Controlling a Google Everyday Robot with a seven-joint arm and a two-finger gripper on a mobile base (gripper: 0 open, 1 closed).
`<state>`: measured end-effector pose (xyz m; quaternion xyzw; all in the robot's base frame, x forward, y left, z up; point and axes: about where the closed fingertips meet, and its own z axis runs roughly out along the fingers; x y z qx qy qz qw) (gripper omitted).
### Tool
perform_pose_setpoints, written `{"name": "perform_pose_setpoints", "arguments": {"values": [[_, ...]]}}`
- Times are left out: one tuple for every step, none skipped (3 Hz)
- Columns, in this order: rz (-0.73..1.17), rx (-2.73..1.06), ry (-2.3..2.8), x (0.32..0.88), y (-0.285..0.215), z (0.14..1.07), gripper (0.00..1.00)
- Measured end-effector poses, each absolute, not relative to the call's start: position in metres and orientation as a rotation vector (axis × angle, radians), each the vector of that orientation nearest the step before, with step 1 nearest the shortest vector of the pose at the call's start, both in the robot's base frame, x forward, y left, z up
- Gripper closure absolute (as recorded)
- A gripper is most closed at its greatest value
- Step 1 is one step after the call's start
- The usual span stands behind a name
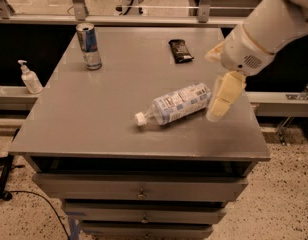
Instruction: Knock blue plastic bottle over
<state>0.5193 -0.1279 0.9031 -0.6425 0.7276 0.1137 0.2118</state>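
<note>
The blue plastic bottle lies on its side on the grey table, white cap pointing to the front left, base to the right. My gripper hangs at the right side of the table, just right of the bottle's base and a little above the tabletop, apart from the bottle. Only its cream-coloured finger shows clearly.
A blue-and-silver drink can stands upright at the table's back left. A dark snack packet lies at the back middle. A white pump-dispenser bottle stands on a ledge left of the table. Drawers run below the tabletop.
</note>
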Motion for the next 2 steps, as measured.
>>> {"name": "perform_pose_setpoints", "arguments": {"values": [[0.339, -1.545, 1.958, 0.515, -0.192, 0.943, 0.00], [0.387, -1.465, 1.931, 0.501, -0.201, 0.960, 0.00]]}}
